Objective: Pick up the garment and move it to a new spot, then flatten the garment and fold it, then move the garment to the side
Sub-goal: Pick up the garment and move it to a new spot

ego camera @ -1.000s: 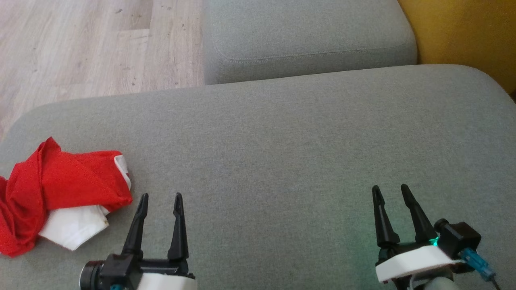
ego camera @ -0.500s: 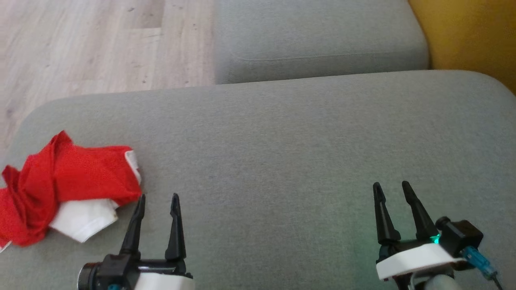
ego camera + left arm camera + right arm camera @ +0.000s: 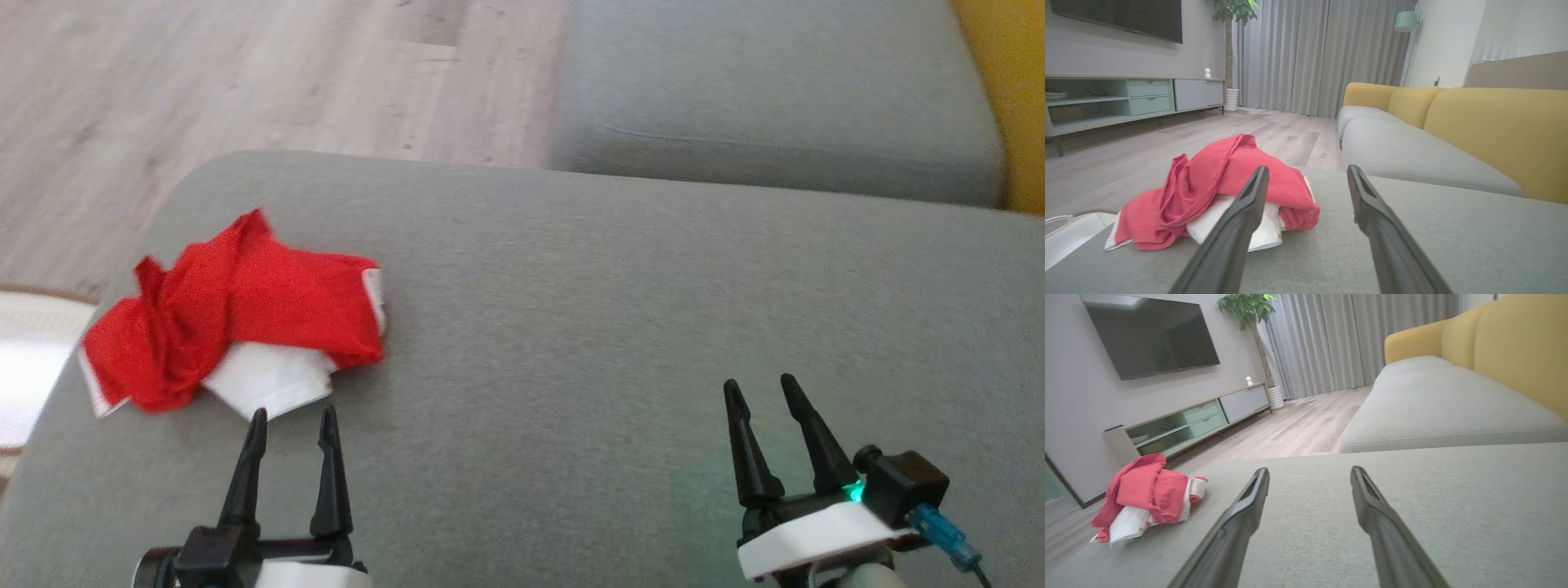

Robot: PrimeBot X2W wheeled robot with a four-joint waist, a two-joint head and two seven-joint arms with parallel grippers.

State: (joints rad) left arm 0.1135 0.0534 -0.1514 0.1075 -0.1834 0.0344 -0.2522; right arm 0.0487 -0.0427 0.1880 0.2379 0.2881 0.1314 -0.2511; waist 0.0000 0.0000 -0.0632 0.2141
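A crumpled red and white garment (image 3: 237,318) lies bunched on the grey cushion (image 3: 620,327), near its left end. My left gripper (image 3: 294,412) is open just short of the garment's near edge, fingertips close to the white part, nothing between them. In the left wrist view the garment (image 3: 1220,183) sits right ahead of the open left gripper (image 3: 1306,169), mostly in front of the left finger. My right gripper (image 3: 755,384) stands open over bare cushion far to the right. The right wrist view has the garment (image 3: 1147,494) at far left and the right gripper (image 3: 1309,469) open.
A second grey seat cushion (image 3: 775,90) lies beyond, with a yellow backrest (image 3: 1004,98) at the right. Wooden floor (image 3: 245,73) runs past the cushion's far left edge. A white object (image 3: 24,367) sits on the floor by the left end. A TV cabinet (image 3: 1188,420) stands across the room.
The head camera has swung left, so the garment now sits nearer the picture's middle. The left gripper's tips now stand closer to the garment's near edge. Both grippers stay open.
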